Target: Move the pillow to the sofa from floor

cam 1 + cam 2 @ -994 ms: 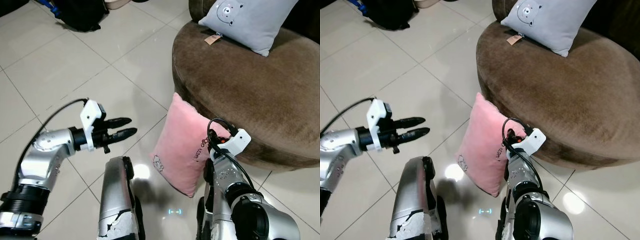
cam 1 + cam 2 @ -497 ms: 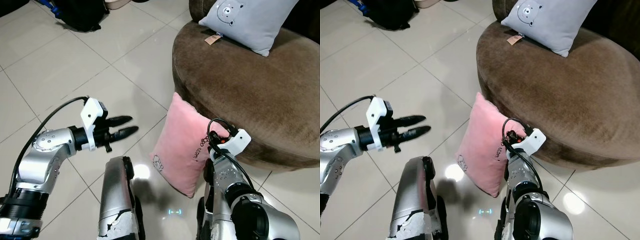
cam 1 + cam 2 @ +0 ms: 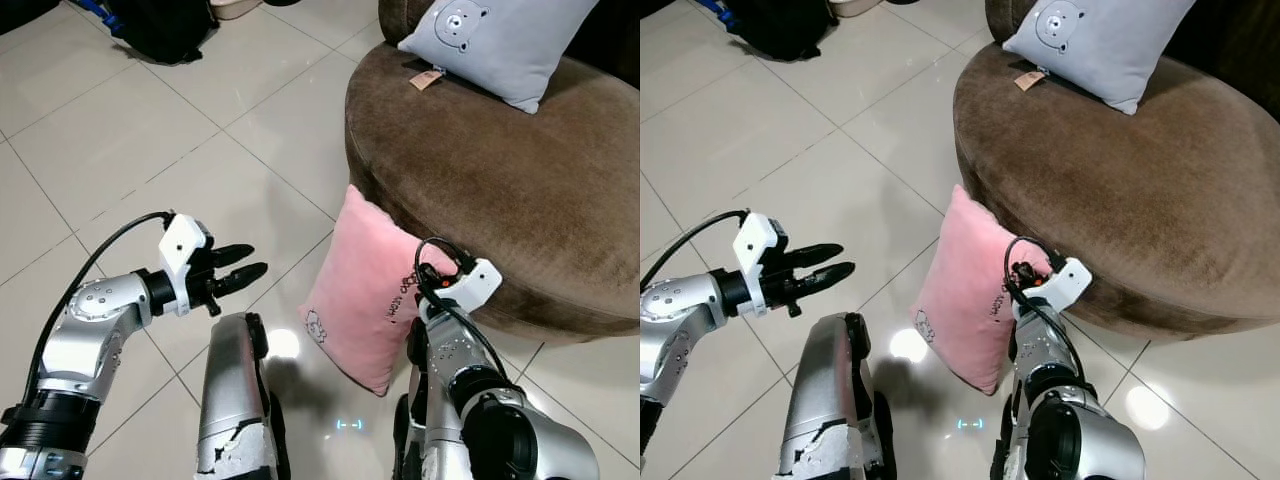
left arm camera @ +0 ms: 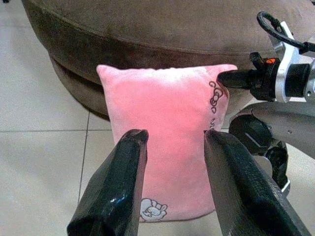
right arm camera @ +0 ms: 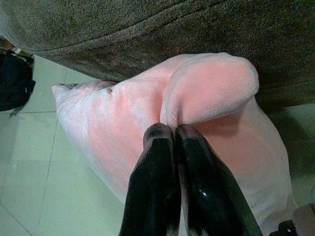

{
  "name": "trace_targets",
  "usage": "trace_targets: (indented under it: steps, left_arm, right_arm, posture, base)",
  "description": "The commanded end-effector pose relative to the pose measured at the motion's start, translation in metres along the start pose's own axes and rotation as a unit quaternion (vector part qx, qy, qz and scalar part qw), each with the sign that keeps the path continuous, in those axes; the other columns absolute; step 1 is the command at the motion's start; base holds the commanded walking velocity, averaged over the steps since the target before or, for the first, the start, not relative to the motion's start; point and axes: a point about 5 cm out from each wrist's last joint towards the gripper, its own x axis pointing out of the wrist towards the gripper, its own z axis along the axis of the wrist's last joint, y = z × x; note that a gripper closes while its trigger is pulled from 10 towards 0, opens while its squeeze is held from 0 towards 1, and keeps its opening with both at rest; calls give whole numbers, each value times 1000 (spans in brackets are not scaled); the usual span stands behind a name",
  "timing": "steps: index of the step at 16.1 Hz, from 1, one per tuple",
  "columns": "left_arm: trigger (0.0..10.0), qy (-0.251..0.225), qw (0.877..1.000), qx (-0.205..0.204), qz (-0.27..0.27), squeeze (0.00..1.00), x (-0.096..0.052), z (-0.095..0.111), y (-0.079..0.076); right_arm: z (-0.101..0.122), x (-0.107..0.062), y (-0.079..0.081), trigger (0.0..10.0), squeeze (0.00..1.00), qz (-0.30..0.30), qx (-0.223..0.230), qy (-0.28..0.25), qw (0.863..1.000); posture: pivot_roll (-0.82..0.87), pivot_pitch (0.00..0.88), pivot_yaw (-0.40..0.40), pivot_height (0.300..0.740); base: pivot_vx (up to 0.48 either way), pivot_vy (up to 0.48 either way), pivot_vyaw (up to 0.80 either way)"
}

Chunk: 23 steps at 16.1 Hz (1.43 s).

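Right gripper [image 5: 173, 135]: fingers pressed together, pinching a bunched fold of plush at the upper corner of the pink pillow [image 3: 365, 290]. The hold takes in fabric only, not the body of the cushion.

Pink pillow: stands on edge on the tiled floor [image 3: 150, 130], its back leaning against the base of the brown sofa [image 3: 520, 190]. In the head view it sits at about 9 o'clock from the right wrist, touching those fingers, and at roughly 3 o'clock from the left gripper [image 3: 243, 277], with bare floor between.

Left gripper: fingers parted, holding nothing, pointed at the pillow's flat face.

Handling assessment: the pillow appears light, soft and easily deformed, and not fragile. A one-corner pinch will likely let it sag and swing. A second hold on the opposite edge or corner would be sounder.

Beyond: the sofa seat lies at 12 to 1 o'clock, carrying a grey bear pillow [image 3: 500, 45] at its far side.
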Motion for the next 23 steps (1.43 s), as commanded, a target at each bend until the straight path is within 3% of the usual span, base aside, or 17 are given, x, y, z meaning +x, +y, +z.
trace_targets:
  steps: [1, 5, 7, 8, 10, 14, 15, 16, 17, 18, 19, 20, 21, 23]
  left_arm:
    - [10000, 21, 1000, -8, -4, 0, 1, -17, -4]
    - [10000, 36, 999, -21, 1, 0, 10, -45, -11]
    - [10000, 40, 999, -27, 3, 0, 13, -56, -15]
    - [10000, 53, 998, -38, 8, 0, 13, -77, -22]
    - [10000, 87, 994, -58, 19, 0, 11, -114, -42]
    - [10000, 83, 995, -58, 4, 0, 25, -126, -72]
    - [10000, 64, 996, -55, 19, 0, 35, -124, -77]
    - [10000, 47, 995, -51, 69, 0, 47, -119, -74]
    - [10000, 11, 986, -49, 160, 0, 61, -106, -62]
    - [10000, -9, 981, -55, 188, 0, 66, -99, -58]
    - [10000, -113, 976, -18, 185, 0, 55, -16, 21]
    - [10000, -178, 969, 20, 169, 0, 42, 45, 55]
    - [10000, -181, 971, 29, 156, 0, 45, 53, 55]
    - [10000, -164, 980, 67, 97, 0, 56, 52, 36]
  right_arm:
    - [-9, -4, -5, 0, 0, -4, 6, 13, 1000]
    - [-8, -3, -2, 0, 0, 10, 16, 5, 1000]
    - [-4, -3, 8, 0, 0, 59, 40, -15, 997]
    - [0, -3, 24, 0, 0, 142, 76, -34, 986]
    - [5, -8, 36, 0, 0, 226, 97, -47, 968]
    - [6, -10, 32, 0, 0, 233, 76, -51, 968]
    - [7, -10, 28, 157, 0, 218, 46, -50, 974]
    - [8, -11, 26, 10000, 0, 208, 20, -47, 977]
    - [14, -11, 24, 10000, 0, 204, 0, -49, 978]
    - [17, -11, 24, 10000, 0, 205, -3, -51, 977]
    - [25, -11, 26, 10000, 0, 207, -47, -62, 975]
    - [31, -11, 24, 10000, 0, 190, -92, -71, 975]
    - [33, -10, 22, 10000, 0, 183, -102, -73, 975]
    - [40, -10, 14, 10000, 0, 152, -142, -82, 975]
  posture:
    - [217, 244, 71, 501]
    - [216, 236, 72, 501]
    - [216, 236, 72, 501]
    - [216, 236, 72, 501]
    - [203, 231, 65, 501]
    - [184, 225, 63, 501]
    - [161, 209, 57, 501]
    - [135, 186, 48, 501]
    - [111, 164, 36, 501]
    - [106, 160, 34, 501]
    - [79, 137, 17, 501]
    - [77, 120, 6, 501]
    - [76, 105, -4, 501]
    - [73, 99, -12, 501]
  base:
    - [0, 0, 0]
    - [0, 0, 0]
    - [0, 0, 0]
    - [0, 0, 0]
    - [0, 0, 0]
    - [0, 0, 0]
    - [0, 0, 0]
    - [0, 0, 0]
    - [0, 0, 0]
    - [0, 0, 0]
    - [0, 0, 0]
    - [0, 0, 0]
    - [0, 0, 0]
    - [0, 0, 0]
